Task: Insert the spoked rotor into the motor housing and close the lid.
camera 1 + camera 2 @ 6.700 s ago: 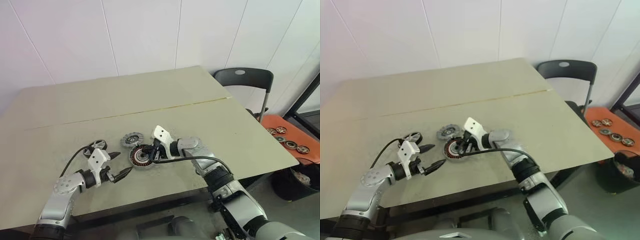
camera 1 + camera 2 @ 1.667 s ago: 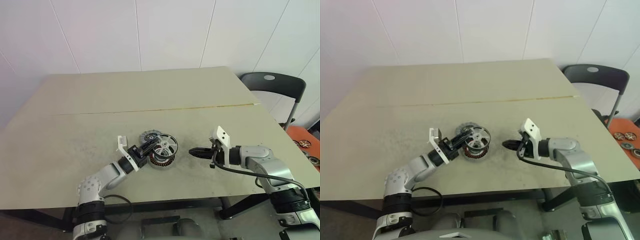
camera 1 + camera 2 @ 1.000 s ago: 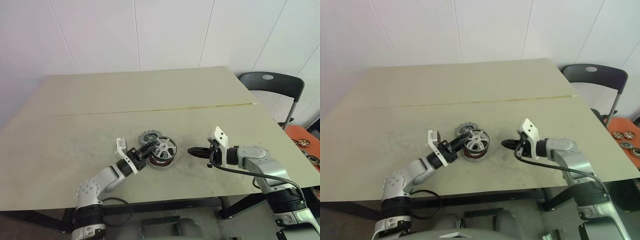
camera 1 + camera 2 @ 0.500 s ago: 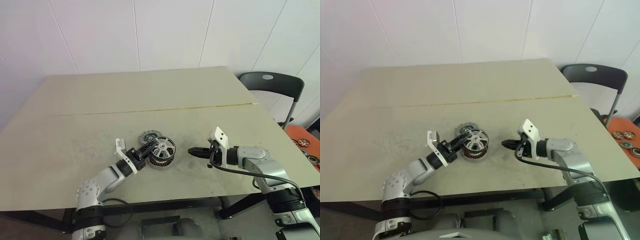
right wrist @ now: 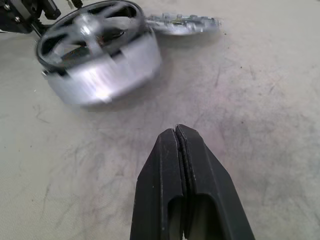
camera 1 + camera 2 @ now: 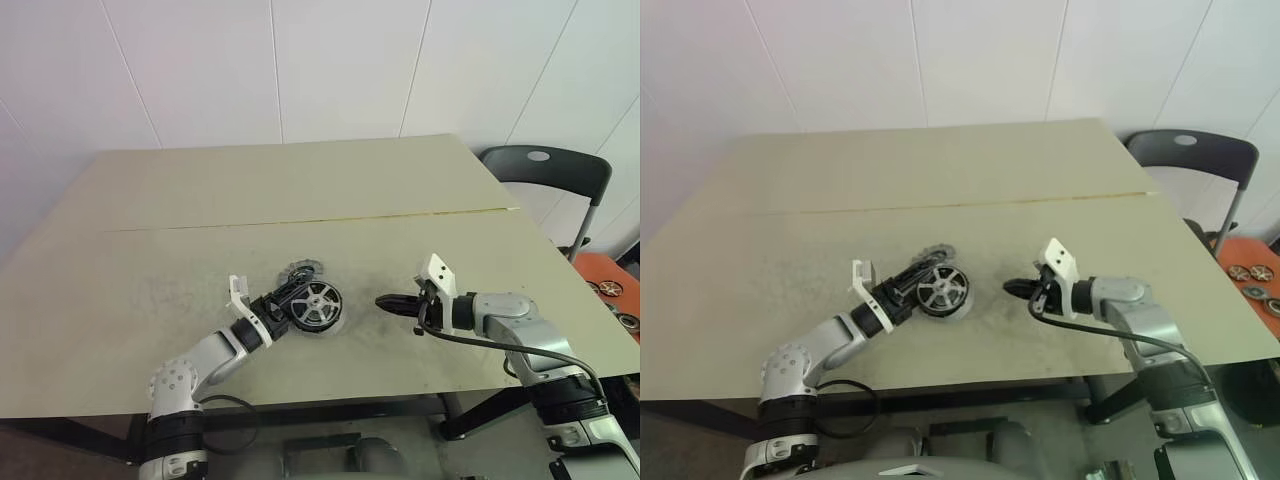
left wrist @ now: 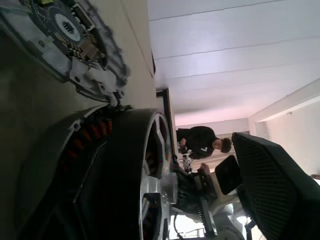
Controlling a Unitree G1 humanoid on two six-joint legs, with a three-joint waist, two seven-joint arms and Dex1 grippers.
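Left gripper point(image 6: 283, 304): my fingers apart, beside the spoked rotor point(image 6: 316, 304).
Right gripper point(image 5: 177, 134): my fingers together, idle.
Rotor: sitting on motor housing point(image 5: 107, 75).
Lid point(image 5: 184, 24): on the table, behind housing.
Risk: a tilted rotor could jam.

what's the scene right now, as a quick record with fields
rotor: spoked rotor sits over the copper-wound housing on the table
lid: lid lies flat on the table just behind the rotor, not yet on
left claw: left claw at the rotor's left side, fingers spread beside it
right claw: right claw shut, empty, pointing at the rotor from the right, apart from it
other: chair at the table's far right corner
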